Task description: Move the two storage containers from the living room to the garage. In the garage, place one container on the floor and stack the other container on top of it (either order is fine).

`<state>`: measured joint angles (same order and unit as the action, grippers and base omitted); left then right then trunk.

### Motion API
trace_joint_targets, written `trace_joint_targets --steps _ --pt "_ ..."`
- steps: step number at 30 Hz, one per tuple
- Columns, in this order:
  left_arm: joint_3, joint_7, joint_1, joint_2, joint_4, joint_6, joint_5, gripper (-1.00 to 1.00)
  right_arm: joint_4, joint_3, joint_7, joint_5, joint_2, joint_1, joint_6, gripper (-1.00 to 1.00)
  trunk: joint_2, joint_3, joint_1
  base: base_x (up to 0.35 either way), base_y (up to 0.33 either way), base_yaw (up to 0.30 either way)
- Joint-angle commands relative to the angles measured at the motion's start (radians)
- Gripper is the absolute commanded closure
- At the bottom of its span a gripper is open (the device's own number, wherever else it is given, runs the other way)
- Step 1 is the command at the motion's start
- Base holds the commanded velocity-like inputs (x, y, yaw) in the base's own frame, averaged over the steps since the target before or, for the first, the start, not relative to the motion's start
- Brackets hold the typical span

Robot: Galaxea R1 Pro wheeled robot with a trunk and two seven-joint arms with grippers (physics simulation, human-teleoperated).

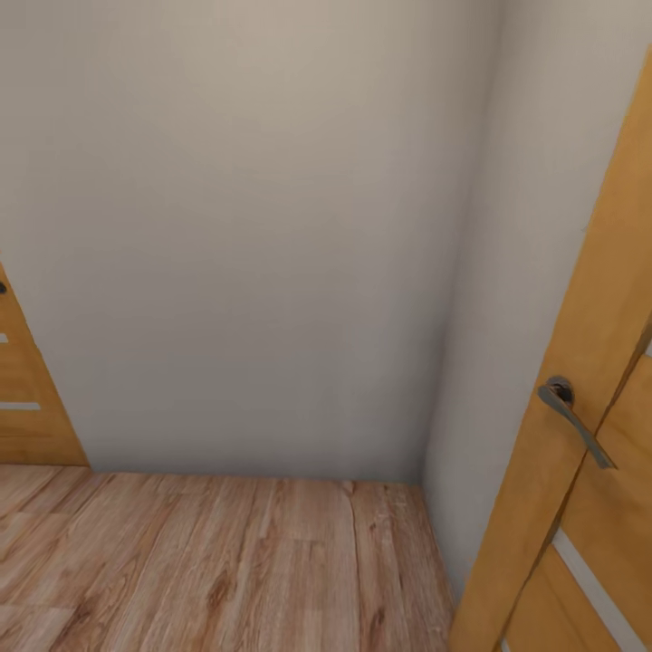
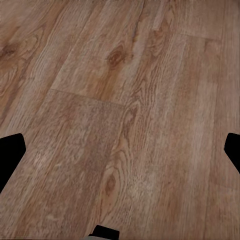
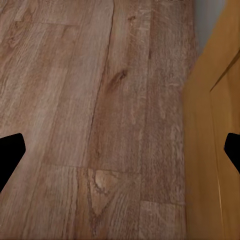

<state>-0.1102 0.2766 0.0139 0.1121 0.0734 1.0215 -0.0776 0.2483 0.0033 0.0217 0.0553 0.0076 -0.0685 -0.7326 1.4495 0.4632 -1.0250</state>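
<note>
The two storage containers are out of view. I face a bare pale wall corner point(image 1: 426, 272) above a light wood-plank floor point(image 1: 226, 561). In the left wrist view, my left gripper point(image 2: 121, 152) hangs open over the planks, with its dark fingertips point(image 2: 10, 155) far apart at the picture's edges and nothing between them. My right gripper point(image 3: 121, 152) is open in the same way over the planks, with an orange wooden door point(image 3: 215, 125) close beside one of its fingertips point(image 3: 232, 150).
An orange wooden door point(image 1: 580, 380) with a grey lever handle point(image 1: 570, 412) stands close at the right. Another orange door point(image 1: 27, 398) shows at the left edge. The wall ahead blocks the way; the wood floor stretches toward me.
</note>
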Motion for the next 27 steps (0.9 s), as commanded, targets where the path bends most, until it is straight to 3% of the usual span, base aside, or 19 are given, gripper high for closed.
trace_joint_targets --steps 1,13,27 --pt "-0.008 0.003 0.001 0.000 0.003 0.005 -0.008 -1.00 0.002 -0.002 -0.001 0.005 0.000 -0.001 -0.001 -1.00 0.001 0.001 0.000 0.000 0.000 0.170" --pt "-0.008 0.003 0.001 0.000 0.003 0.005 -0.008 -1.00 0.002 -0.002 -0.001 0.006 0.000 -0.001 -0.001 -1.00 0.001 0.001 0.000 0.013 0.003 0.233" --pt "-0.007 0.003 0.001 -0.002 0.003 0.005 -0.008 -1.00 0.002 -0.002 -0.001 0.006 0.000 -0.001 -0.001 -1.00 0.001 0.001 0.000 0.286 0.014 0.010"
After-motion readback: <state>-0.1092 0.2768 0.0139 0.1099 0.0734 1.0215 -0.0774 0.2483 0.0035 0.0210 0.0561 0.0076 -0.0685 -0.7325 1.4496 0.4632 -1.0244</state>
